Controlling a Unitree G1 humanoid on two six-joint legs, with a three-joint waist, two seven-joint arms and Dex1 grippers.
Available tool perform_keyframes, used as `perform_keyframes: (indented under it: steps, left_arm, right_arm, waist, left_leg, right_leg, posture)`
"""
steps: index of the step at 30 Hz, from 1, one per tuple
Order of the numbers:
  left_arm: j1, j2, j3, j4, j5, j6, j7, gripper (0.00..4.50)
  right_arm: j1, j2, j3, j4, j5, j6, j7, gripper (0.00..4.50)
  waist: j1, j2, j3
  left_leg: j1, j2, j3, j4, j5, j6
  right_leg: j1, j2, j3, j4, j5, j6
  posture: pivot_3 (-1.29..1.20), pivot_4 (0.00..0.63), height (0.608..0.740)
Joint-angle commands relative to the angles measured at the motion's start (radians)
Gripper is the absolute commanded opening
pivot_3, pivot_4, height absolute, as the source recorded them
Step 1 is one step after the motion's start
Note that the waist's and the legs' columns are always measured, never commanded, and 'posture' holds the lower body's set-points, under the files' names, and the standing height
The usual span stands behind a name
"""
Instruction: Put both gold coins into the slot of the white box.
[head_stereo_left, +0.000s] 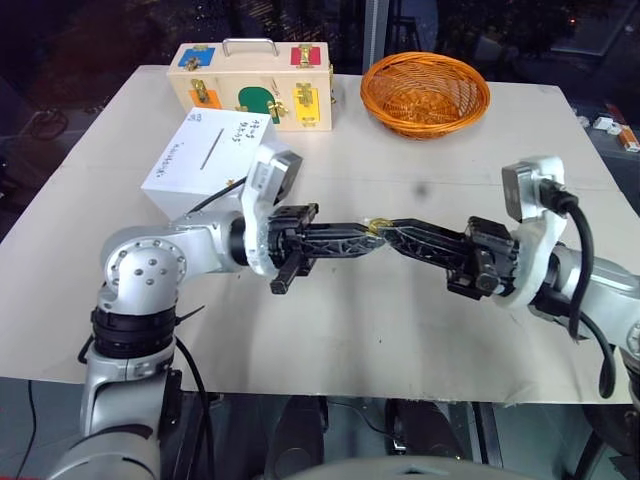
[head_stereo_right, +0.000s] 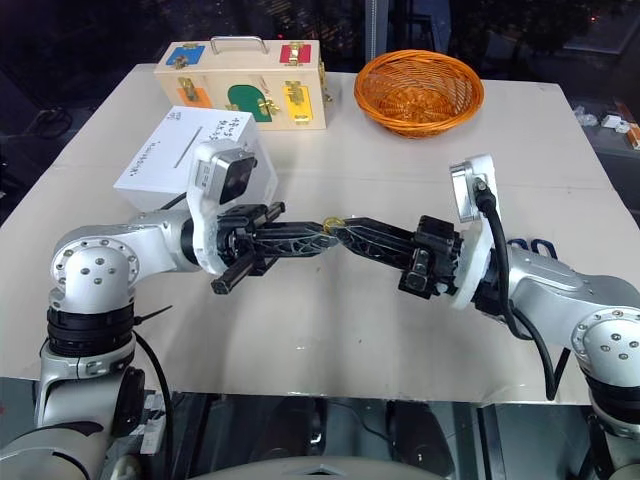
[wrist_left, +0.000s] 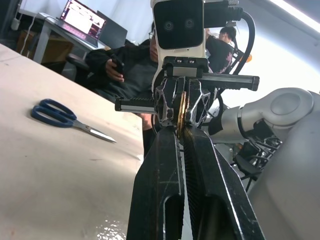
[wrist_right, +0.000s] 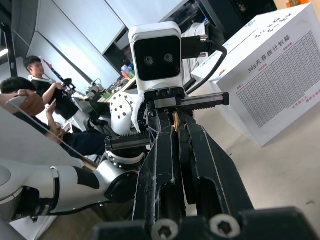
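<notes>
Tools meet tip to tip above the worktop, in front of the white box: left tool and right tool, both pressed together on one gold coin. Likely a handover, since the slot sits on the left arm's side. I cannot tell where the second coin is.

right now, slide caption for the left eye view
Both grippers, left and right, meet fingertip to fingertip on a gold coin above the table.

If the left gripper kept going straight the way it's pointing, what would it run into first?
The right gripper, almost at once: the left gripper points straight at it, tips meeting around a gold coin above the table.
</notes>
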Motion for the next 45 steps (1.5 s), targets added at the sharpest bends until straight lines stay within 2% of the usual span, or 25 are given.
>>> perform_keyframes:
  steps: [1,10,11,12,16,24,32,33,35,45]
  left_arm:
    - [-0.052,-0.027,0.016,-0.008,-0.010,-0.028,0.044,0.17]
    - [-0.059,-0.023,0.030,-0.009,-0.007,-0.028,0.061,0.17]
    - [-0.057,-0.020,0.031,-0.008,-0.007,-0.028,0.057,0.68]
    - [-0.054,-0.017,0.031,-0.007,-0.003,-0.032,0.052,0.88]
    - [-0.030,-0.013,0.028,0.000,0.036,-0.059,0.023,2.51]
    - [-0.008,-0.008,0.031,0.001,0.058,-0.070,-0.022,2.51]
    - [-0.023,-0.013,0.042,-0.010,0.016,-0.041,0.007,2.51]
    - [-0.026,-0.015,0.042,-0.009,0.013,-0.041,0.011,1.97]
    - [-0.026,-0.016,0.040,-0.010,0.008,-0.042,0.017,1.23]
    - [0.000,0.004,0.036,0.013,0.036,-0.068,-0.030,1.23]
  right_arm:
    - [0.007,-0.011,0.008,-0.046,0.048,0.005,0.009,0.00]
    - [0.016,-0.021,-0.001,-0.039,0.051,0.004,0.022,0.00]
    - [0.017,-0.022,-0.002,-0.038,0.051,0.004,0.023,0.00]
    - [0.017,-0.023,-0.002,-0.037,0.051,0.004,0.024,0.00]
    - [0.020,-0.026,-0.004,-0.038,0.051,0.002,0.026,0.00]
    - [0.026,-0.033,-0.008,-0.041,0.051,-0.006,0.019,0.00]
    - [0.042,-0.044,-0.020,-0.034,0.047,-0.010,0.022,0.00]
    - [0.041,-0.045,-0.020,-0.033,0.047,-0.010,0.023,0.00]
    - [0.041,-0.047,-0.021,-0.034,0.047,-0.010,0.024,0.00]
    - [0.038,-0.045,-0.015,-0.036,0.047,-0.009,0.023,0.00]
  waist:
    - [0.000,0.000,0.000]
    - [-0.001,0.000,0.000]
    - [-0.001,0.000,0.000]
    - [0.000,0.000,0.000]
    - [0.000,0.000,0.000]
    - [0.000,0.000,0.000]
    - [0.000,0.000,0.000]
    - [0.000,0.000,0.000]
    - [0.000,0.000,0.000]
    - [0.000,0.000,0.000]
  left_leg:
    - [0.000,0.000,0.000,0.000,0.000,0.000]
    - [0.000,0.000,0.000,0.000,0.000,0.000]
    - [0.000,0.000,0.000,0.000,0.000,0.000]
    - [0.000,0.000,0.000,0.000,0.000,0.000]
    - [0.000,0.000,0.000,0.000,0.000,0.000]
    - [0.000,0.000,0.000,0.000,0.000,0.000]
    - [0.000,0.000,0.000,0.000,0.000,0.000]
    - [0.000,0.000,0.000,0.000,0.000,0.000]
    - [0.000,0.000,0.000,0.000,0.000,0.000]
    - [0.000,0.000,0.000,0.000,0.000,0.000]
  right_leg:
    - [0.000,0.000,0.000,0.000,0.000,0.000]
    - [0.000,0.000,0.000,0.000,0.000,0.000]
    - [0.000,0.000,0.000,0.000,0.000,0.000]
    - [0.000,0.000,0.000,0.000,0.000,0.000]
    - [0.000,0.000,0.000,0.000,0.000,0.000]
    - [0.000,0.000,0.000,0.000,0.000,0.000]
    - [0.000,0.000,0.000,0.000,0.000,0.000]
    - [0.000,0.000,0.000,0.000,0.000,0.000]
    - [0.000,0.000,0.000,0.000,0.000,0.000]
    - [0.000,0.000,0.000,0.000,0.000,0.000]
  posture:
    - [0.00,0.150,0.726]
    - [0.00,0.150,0.726]
    - [0.00,0.150,0.726]
    - [0.00,0.150,0.726]
    - [0.00,0.150,0.726]
    - [0.00,0.150,0.726]
    - [0.00,0.150,0.726]
    - [0.00,0.150,0.726]
    - [0.00,0.150,0.726]
    - [0.00,0.150,0.726]
